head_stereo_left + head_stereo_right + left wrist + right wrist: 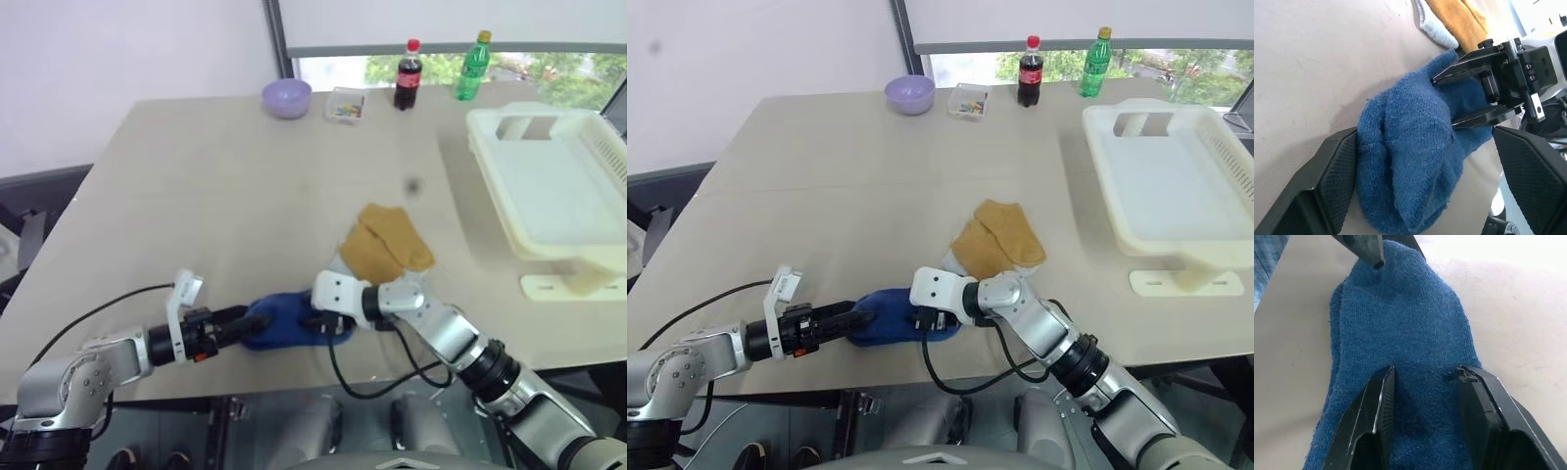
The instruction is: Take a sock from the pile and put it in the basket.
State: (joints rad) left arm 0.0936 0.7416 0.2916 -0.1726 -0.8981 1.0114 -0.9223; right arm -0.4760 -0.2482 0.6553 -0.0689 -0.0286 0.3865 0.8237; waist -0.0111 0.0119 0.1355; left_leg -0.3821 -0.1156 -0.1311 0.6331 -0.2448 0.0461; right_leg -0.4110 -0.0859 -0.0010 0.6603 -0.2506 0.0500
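A blue sock (pixel 279 323) lies flat near the table's front edge, apart from the pile (pixel 387 245) of mustard-yellow socks with a pale grey one (pixel 1437 27) under them. My left gripper (pixel 238 326) is open wide, its pads (pixel 1339 171) standing on either side of the sock's left end. From the other side my right gripper (pixel 1425 396) rests its fingertips on the blue sock, half closed, with flat fabric between them. The cream-white basket (pixel 490 147) stands at the far right with nothing in it.
Along the far edge stand a lilac bowl (pixel 286 98), a small clear box (pixel 345 106), a cola bottle (pixel 408 76) and a green bottle (pixel 471 67). A cream-coloured piece (pixel 573 284) sticks out from under the basket. A black cable hangs off the front edge.
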